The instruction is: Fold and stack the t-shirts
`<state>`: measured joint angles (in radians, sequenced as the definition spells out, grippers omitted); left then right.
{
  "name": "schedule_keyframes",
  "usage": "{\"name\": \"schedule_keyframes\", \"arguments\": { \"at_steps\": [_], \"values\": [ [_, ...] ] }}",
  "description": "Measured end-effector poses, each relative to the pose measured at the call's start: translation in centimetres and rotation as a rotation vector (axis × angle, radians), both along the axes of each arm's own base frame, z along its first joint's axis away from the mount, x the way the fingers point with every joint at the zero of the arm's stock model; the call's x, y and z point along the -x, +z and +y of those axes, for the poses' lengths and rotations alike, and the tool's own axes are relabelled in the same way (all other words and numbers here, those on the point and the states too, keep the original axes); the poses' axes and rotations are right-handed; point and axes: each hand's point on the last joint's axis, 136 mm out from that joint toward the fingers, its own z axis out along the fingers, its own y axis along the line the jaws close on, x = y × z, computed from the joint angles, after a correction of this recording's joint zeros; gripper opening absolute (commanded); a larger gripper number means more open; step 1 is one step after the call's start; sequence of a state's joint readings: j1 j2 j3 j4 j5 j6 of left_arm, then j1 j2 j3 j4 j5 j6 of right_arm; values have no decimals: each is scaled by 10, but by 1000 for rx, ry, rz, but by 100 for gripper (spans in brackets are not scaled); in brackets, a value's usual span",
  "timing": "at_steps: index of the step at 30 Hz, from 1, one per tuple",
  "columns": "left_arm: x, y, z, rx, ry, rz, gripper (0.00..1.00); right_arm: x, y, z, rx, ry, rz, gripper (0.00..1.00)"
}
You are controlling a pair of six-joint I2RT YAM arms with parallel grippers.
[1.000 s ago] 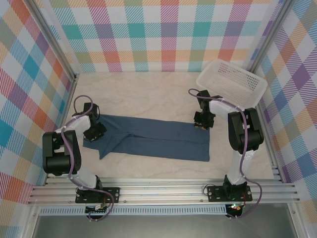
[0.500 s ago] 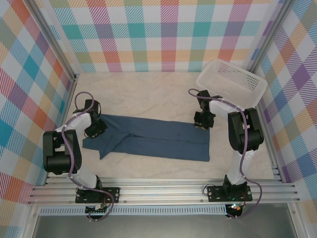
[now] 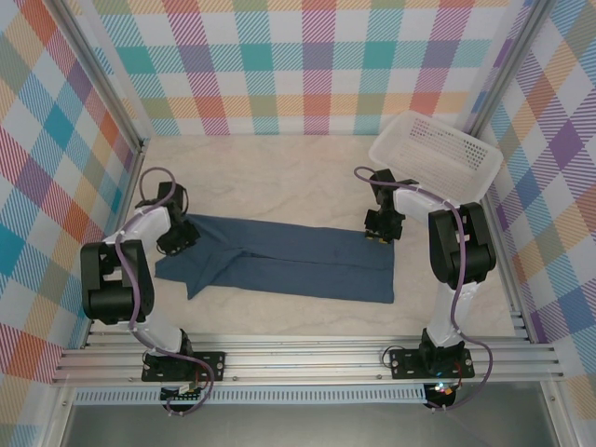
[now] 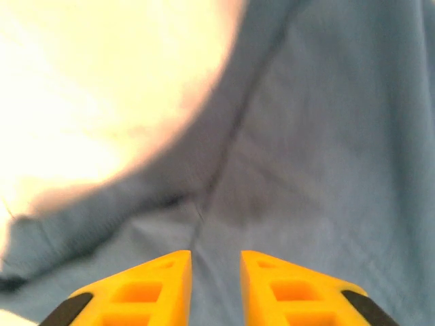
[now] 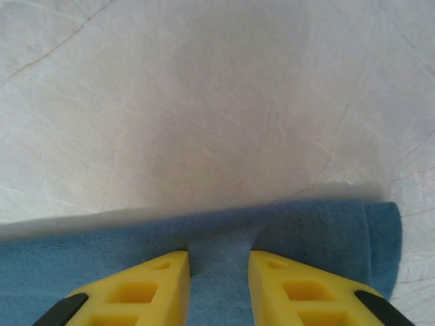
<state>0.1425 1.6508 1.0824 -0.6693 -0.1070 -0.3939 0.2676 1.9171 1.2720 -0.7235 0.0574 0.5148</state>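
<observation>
the t-shirt (image 3: 289, 261) lies as a long strip across the middle of the tabletop (image 3: 279, 182). the right gripper (image 5: 219, 261) sits part open at its far right edge. the left gripper (image 4: 215, 261) hangs over its left end, fingers parted.

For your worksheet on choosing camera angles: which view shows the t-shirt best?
The top external view: the whole t-shirt lies there as a long folded strip on the table. The left wrist view gives a blurred close-up of cloth and a seam; the right wrist view gives one edge near a corner.
</observation>
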Motion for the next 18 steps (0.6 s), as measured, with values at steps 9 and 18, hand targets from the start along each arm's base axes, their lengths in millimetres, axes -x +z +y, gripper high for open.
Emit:
{"name": "schedule_keyframes", "arguments": {
  "at_steps": [9,18],
  "values": [
    [-51,-18,11,88,-44,-77,30,0,0,-1,-6,-3,2,29],
    [-50,-31,4,120,-79,-45,27,-1,0,-1,-6,-5,5,29]
  ]
}}
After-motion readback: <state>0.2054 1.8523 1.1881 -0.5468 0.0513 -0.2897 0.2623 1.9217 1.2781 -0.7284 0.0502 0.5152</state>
